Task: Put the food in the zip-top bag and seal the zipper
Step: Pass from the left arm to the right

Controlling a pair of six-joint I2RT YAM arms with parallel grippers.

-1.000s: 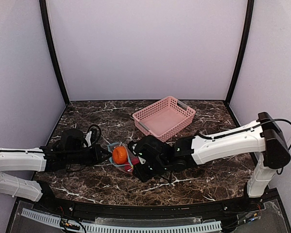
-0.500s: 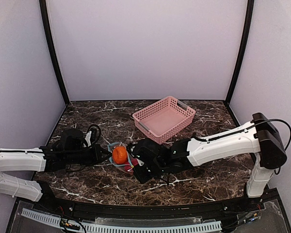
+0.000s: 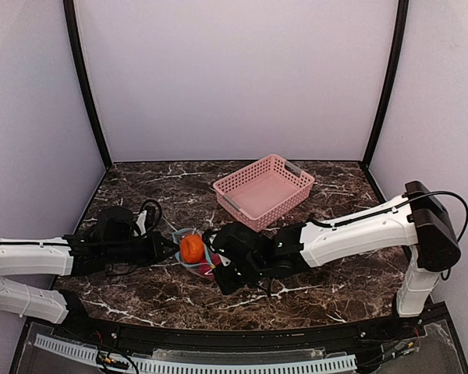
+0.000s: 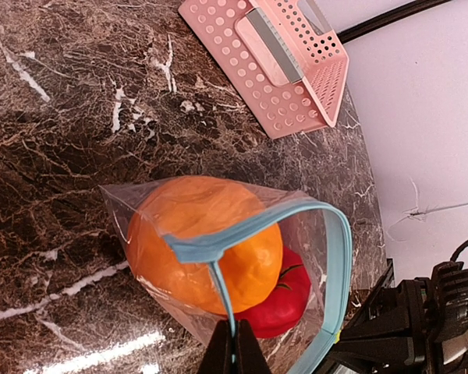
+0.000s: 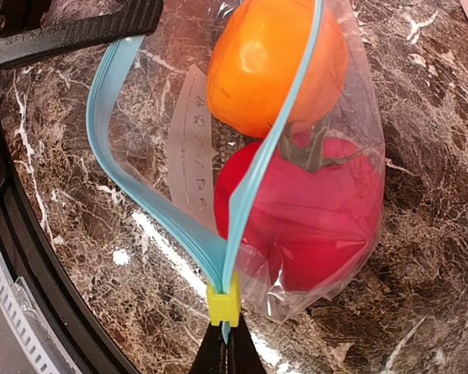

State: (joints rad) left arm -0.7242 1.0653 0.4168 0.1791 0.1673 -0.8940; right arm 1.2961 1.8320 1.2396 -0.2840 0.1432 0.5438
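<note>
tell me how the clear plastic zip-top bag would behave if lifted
Probably floppy: the clear plastic zip-top bag creases around its contents. Likely to sag, since the round orange toy food and round red toy food fill it.

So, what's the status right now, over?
Left end effector shut on teal-blue zipper strip; right end effector shut on its other end. Orange toy food and red toy food inside clear plastic bag, mouth open. Pink slotted plastic basket stands apart.
</note>
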